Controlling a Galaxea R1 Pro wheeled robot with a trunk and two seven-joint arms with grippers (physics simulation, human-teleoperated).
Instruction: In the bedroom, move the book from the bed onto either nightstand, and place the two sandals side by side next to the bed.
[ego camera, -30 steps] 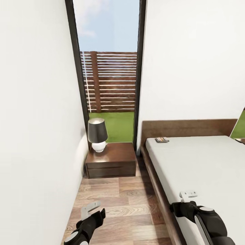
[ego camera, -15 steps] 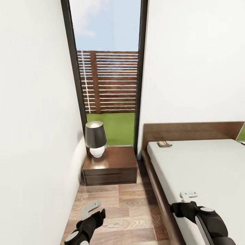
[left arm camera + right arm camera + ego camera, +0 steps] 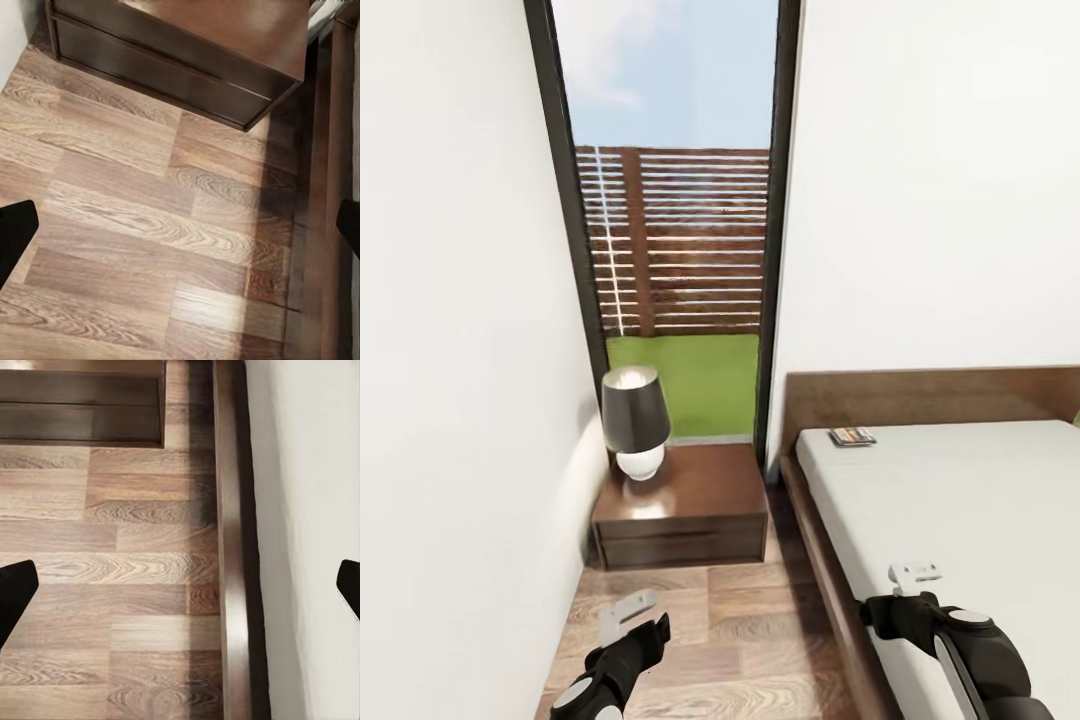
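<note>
The book [image 3: 853,436] lies flat on the bed [image 3: 970,500], at the far-left corner of the mattress by the wooden headboard. The nightstand [image 3: 683,503] stands left of the bed against the white wall, and its front shows in the left wrist view [image 3: 187,60]. My left gripper [image 3: 628,612] hangs open over the wood floor in front of the nightstand. My right gripper [image 3: 913,575] is open above the bed's left edge, far short of the book. In both wrist views the dark fingertips [image 3: 15,232] [image 3: 15,585] stand wide apart with nothing between them. The two sandals are out of view.
A black-shaded lamp [image 3: 632,420] with a white base stands on the nightstand's left half. A tall dark-framed glass opening [image 3: 675,230] rises behind it. A white wall [image 3: 450,400] runs close along my left. A narrow strip of plank floor [image 3: 740,620] lies between wall and bed frame [image 3: 232,547].
The whole view has shifted: nightstand, lamp and bed have slid lower and look nearer, so the camera has moved forward. Both grippers hold the same open pose.
</note>
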